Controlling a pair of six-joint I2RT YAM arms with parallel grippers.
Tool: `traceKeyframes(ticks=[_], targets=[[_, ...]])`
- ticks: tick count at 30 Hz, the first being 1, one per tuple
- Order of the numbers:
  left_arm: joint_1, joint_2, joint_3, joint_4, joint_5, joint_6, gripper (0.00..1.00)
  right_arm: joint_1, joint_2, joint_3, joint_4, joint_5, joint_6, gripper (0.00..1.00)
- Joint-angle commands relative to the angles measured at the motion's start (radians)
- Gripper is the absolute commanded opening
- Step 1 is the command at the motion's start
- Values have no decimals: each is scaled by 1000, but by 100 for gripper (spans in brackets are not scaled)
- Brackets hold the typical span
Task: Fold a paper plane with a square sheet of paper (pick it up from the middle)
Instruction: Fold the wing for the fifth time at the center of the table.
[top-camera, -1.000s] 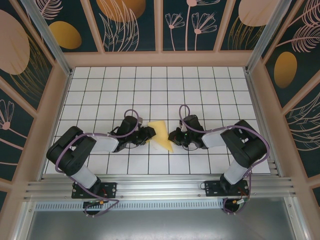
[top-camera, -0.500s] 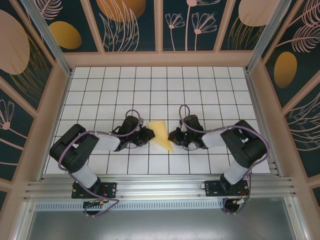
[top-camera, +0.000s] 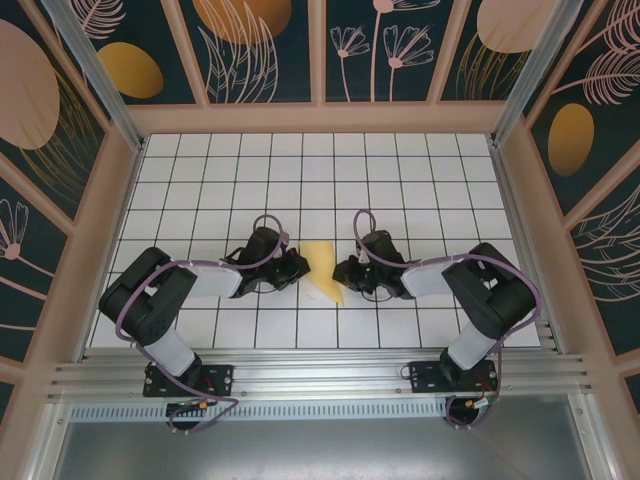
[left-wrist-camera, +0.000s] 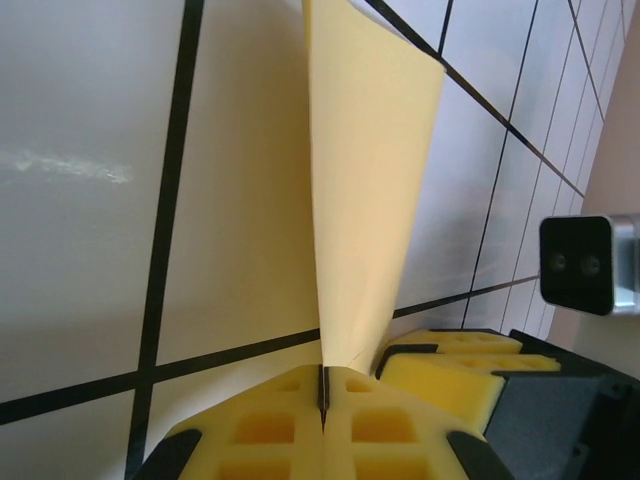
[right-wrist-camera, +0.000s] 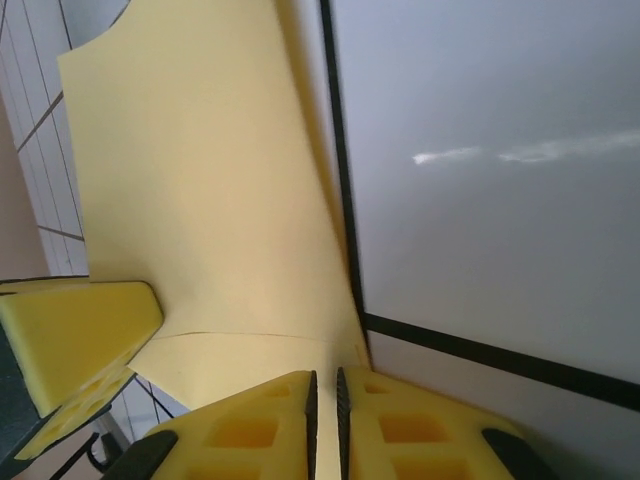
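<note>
Top external view: creased square sheet of paper (top-camera: 322, 270) lies on the counter (top-camera: 400, 180), long axis running roughly far-to-near, between both arms
Left tool (left-wrist-camera: 322, 400): just left of the sheet, pads together, clamped on its edge, which stands up
Right tool (right-wrist-camera: 325, 395): just right of the sheet, pads nearly touching at its corner, can't tell if it's actually gripping
Nearer arm: basically a tie, both right at it
</note>
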Motion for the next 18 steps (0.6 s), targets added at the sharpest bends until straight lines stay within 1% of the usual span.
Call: traceKeyframes(ticks=[1,3,4,7,13,18], targets=[[-5,-22,14,-34,-14,1,0,58,-51,36,-59,136,-71,22],[-5,-27,15,-34,-15,0,0,87,-132,21,-90,258,-91,33],[-5,-29,15,-35,-14,1,0,101,-179,1,-86,308,-99,36],[-5,-30,15,-32,-8,-1,0,111,-298,-50,-97,417,-113,38],[-5,-29,15,-30,-2,2,0,125,-453,-124,-104,510,-228,40],[-5,-31,14,-28,4,4,0,184,-515,-163,-42,566,-415,44]])
